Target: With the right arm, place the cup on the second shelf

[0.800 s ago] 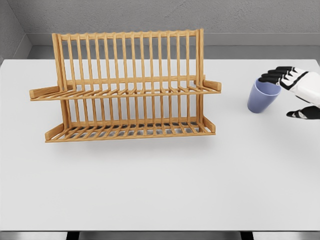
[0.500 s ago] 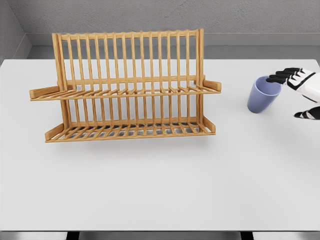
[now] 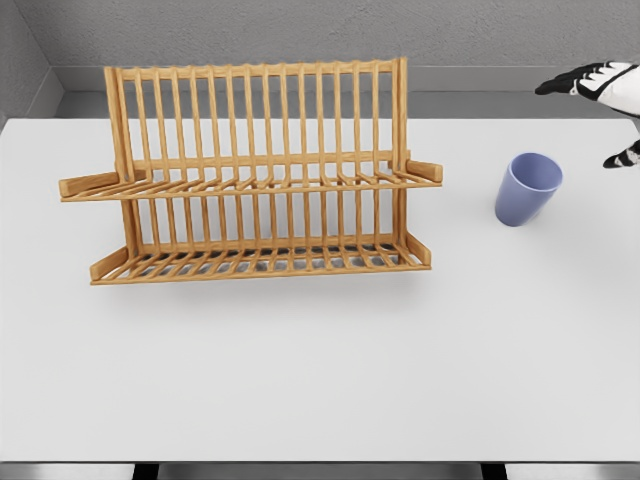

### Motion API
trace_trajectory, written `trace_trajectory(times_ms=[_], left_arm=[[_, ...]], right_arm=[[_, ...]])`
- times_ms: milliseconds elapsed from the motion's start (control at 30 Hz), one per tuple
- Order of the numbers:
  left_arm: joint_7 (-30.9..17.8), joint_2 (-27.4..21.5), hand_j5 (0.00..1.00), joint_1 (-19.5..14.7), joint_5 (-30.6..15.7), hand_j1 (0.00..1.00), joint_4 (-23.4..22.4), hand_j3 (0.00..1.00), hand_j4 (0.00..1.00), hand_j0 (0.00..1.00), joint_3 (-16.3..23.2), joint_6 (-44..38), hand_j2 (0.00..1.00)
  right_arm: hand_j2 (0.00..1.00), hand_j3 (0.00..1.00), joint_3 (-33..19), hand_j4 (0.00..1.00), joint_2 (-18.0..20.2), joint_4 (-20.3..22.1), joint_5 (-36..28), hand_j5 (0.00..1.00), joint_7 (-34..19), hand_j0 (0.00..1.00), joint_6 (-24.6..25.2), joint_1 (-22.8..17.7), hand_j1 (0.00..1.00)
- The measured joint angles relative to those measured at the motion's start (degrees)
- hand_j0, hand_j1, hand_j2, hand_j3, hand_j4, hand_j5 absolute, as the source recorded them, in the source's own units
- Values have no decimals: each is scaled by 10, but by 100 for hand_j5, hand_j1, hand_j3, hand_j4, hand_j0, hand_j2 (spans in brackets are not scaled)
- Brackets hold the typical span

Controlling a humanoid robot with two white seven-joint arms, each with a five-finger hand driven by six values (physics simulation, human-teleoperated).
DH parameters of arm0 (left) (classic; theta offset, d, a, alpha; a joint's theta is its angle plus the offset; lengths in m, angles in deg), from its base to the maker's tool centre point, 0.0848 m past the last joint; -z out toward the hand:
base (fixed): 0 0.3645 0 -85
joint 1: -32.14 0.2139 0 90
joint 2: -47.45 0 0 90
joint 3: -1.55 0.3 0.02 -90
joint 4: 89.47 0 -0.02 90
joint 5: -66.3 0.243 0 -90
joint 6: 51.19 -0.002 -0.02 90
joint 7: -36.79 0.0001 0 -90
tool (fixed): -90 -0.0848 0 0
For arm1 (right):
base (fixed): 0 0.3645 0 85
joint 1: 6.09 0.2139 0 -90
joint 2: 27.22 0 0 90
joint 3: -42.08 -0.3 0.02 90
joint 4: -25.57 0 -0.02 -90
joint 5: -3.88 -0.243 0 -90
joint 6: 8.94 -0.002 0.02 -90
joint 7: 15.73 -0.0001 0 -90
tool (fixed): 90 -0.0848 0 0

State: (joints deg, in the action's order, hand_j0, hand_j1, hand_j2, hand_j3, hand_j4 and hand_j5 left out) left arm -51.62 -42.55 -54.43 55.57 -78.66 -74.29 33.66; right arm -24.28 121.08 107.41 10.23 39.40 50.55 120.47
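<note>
Right robot hand (image 3: 600, 95) hovers at the upper right edge, fingers spread and holding nothing, apart from the blue cup (image 3: 527, 188). That cup stands upright on the white tabletop (image 3: 320, 370), right of the wooden two-tier dish rack (image 3: 250, 175), whose shelves are bare.

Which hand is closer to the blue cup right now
Right. The right hand hovers up and to the right of the blue cup, apart from it, fingers spread. The left hand is not in view.
</note>
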Motion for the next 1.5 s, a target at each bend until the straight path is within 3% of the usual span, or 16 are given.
trace_trajectory(times_ms=[133,200,333,700,1300,1433,1500], left_arm=[[0,0,100,0,0,100,0,100,100,100,0,0,100],[0,0,100,0,0,100,0,100,100,100,0,0,100],[0,0,100,0,0,100,0,100,100,100,0,0,100],[0,0,100,0,0,100,0,100,100,100,0,0,100],[0,0,100,-1,0,100,0,100,100,100,0,0,100],[0,0,100,0,0,100,0,100,100,100,0,0,100],[0,0,100,0,0,100,0,100,100,100,0,0,100]], right_arm=[[100,100,65,100,-15,-30,2,100,-1,100,3,5,100],[100,100,77,100,-17,-40,1,100,-1,100,4,37,100],[100,100,86,100,-28,-67,2,100,-1,100,5,63,100],[100,100,157,100,-69,-149,13,100,-2,100,3,92,100],[100,100,204,100,-102,-226,13,100,-2,100,3,123,100],[74,74,207,74,-103,-228,13,74,-1,74,2,126,74],[70,70,207,70,-103,-228,13,70,-1,70,1,126,70]])
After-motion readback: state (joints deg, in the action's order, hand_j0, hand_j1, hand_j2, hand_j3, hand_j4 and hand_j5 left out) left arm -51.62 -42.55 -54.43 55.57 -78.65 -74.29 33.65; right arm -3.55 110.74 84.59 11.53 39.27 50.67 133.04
